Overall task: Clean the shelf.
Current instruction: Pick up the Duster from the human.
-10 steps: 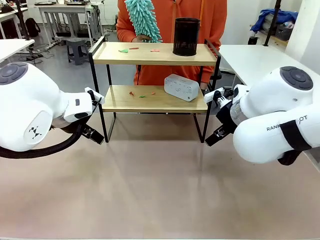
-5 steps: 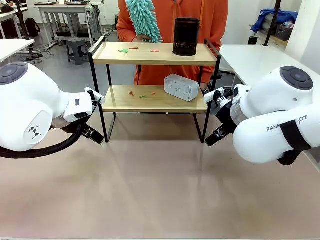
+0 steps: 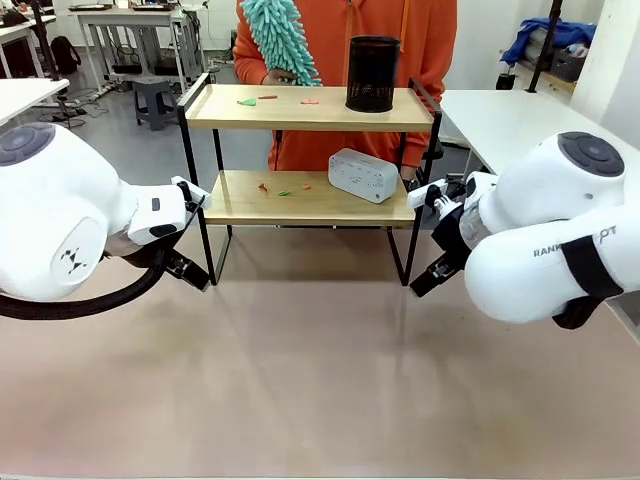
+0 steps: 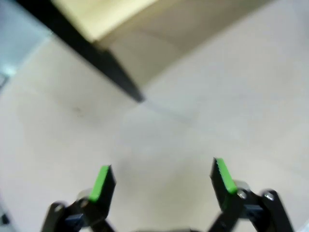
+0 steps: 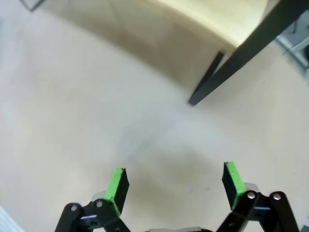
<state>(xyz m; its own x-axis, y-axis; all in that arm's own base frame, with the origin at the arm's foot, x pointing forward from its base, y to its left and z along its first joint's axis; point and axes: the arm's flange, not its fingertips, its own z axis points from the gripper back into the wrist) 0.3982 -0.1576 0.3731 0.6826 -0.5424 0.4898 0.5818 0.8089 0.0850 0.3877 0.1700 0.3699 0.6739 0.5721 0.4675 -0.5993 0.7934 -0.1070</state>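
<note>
The shelf stands mid-table, with two light wooden boards in a thin black frame. Small green, red and pink scraps lie on its top board, and more scraps lie on the lower board. Behind it a person in orange holds a teal fluffy duster above the top board. My left gripper hangs low by the shelf's left front leg, open and empty. My right gripper is by the right front leg, also open and empty.
A black mesh cup stands on the top board at the right. A white box-shaped device sits on the lower board at the right. The beige table spreads bare in front of the shelf. A white table adjoins at the right.
The person's duster has tilted and shifted slightly to the left above the top board. Both arms have stayed almost where they were.
</note>
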